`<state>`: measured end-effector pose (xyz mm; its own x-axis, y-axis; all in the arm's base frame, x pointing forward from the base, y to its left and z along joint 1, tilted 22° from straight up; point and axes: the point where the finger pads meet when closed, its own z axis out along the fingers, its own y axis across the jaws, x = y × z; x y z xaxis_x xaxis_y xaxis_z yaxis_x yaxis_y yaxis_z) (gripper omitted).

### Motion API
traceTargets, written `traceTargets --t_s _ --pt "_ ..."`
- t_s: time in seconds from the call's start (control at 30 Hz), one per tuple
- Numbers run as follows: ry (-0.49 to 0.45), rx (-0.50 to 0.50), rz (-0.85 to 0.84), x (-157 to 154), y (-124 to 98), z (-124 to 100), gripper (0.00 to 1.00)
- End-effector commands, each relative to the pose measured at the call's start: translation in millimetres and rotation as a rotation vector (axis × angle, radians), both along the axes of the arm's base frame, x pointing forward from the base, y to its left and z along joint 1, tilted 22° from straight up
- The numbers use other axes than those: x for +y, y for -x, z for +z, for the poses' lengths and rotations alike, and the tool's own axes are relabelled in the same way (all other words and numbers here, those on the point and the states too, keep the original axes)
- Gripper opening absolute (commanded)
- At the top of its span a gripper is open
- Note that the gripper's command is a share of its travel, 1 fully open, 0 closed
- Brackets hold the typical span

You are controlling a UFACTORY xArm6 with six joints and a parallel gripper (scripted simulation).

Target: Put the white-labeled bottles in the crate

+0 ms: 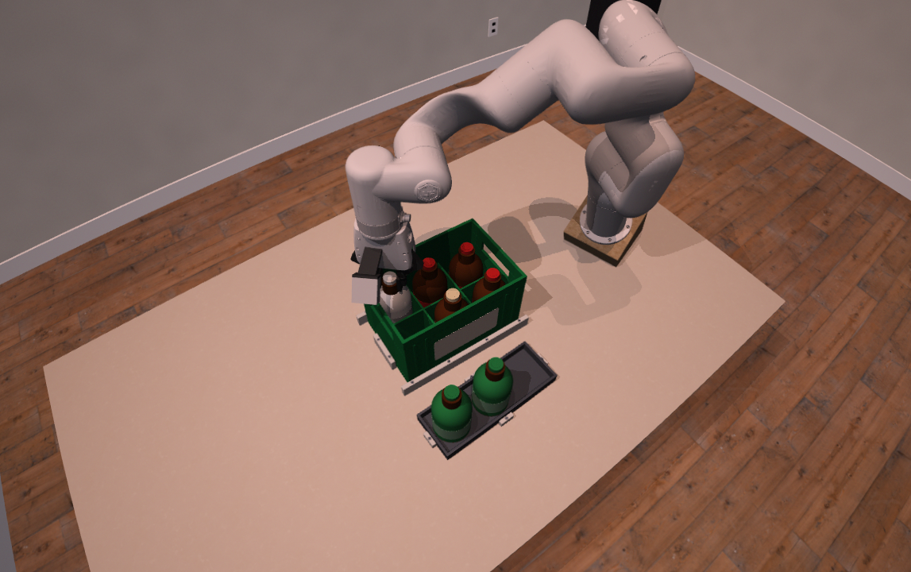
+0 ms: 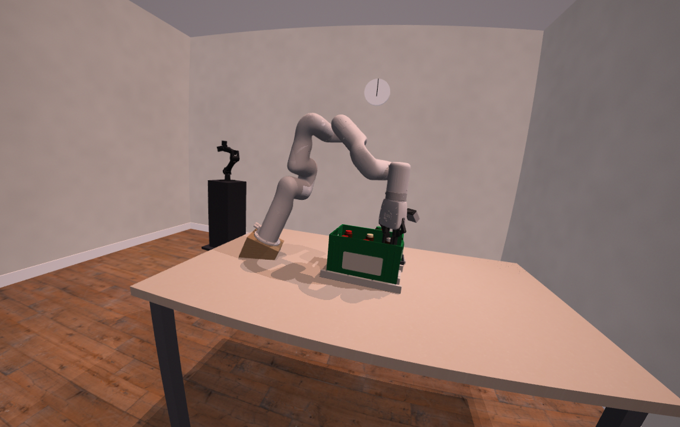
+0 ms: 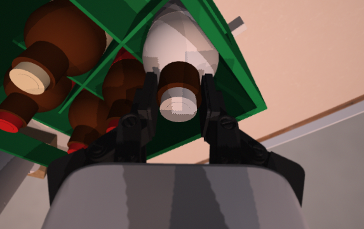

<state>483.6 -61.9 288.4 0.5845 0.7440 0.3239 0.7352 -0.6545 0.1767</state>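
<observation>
My gripper (image 3: 179,87) is shut on the brown neck of the white-labeled bottle (image 3: 180,52). The bottle stands upright, lowered into the left corner cell of the green crate (image 1: 449,287); it also shows in the top view (image 1: 394,295). The crate holds four brown bottles in other cells: three with red caps (image 1: 429,279) (image 1: 465,261) (image 1: 491,282) and one with a cream cap (image 1: 451,302). One front cell (image 1: 412,326) of the crate is empty. In the exterior view the gripper (image 2: 394,233) reaches into the crate's right end (image 2: 366,254).
A dark tray (image 1: 488,405) lies in front of the crate with two green bottles (image 1: 451,411) (image 1: 492,384) upright on it. The arm's base (image 1: 604,231) stands behind the crate on a wooden block.
</observation>
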Motion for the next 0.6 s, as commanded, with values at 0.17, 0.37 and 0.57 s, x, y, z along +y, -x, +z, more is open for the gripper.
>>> traceTargets --t_s 0.17,0.37,0.57 --pt "0.001 -0.005 0.000 -0.3 -0.9 2.1 0.00" --pt "0.001 -0.005 0.000 -0.3 -1.0 1.7 0.00" --pt "0.001 -0.005 0.000 -0.1 -1.5 0.5 0.00"
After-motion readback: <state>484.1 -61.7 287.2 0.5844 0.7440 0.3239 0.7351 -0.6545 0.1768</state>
